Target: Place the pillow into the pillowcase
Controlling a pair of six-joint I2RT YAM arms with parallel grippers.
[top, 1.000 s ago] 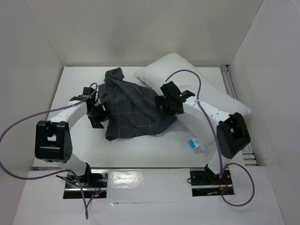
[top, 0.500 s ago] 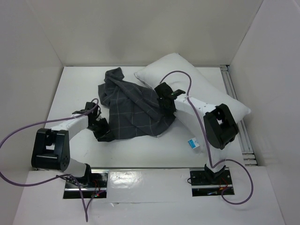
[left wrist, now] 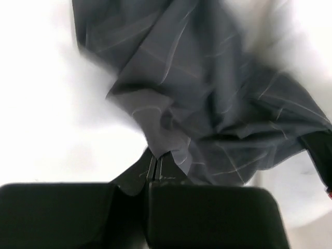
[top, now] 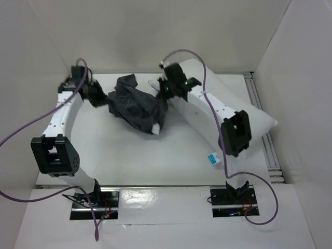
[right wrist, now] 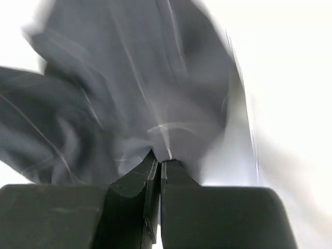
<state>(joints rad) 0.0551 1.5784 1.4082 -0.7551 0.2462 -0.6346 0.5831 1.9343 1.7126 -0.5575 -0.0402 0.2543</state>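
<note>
White table (top: 129, 155), left hand (left wrist: 155, 165) and right hand (right wrist: 160, 162) clenched on pillowcase (top: 136, 104) beside pillow (top: 249, 111).

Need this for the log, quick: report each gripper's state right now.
Left gripper: closed, holding the pillowcase.
Right gripper: closed, holding the pillowcase too.

One pillow (top: 251, 111), one pillowcase (top: 136, 104), one table (top: 135, 158), and two grippers in play: left gripper (left wrist: 154, 158), right gripper (right wrist: 160, 158).
</note>
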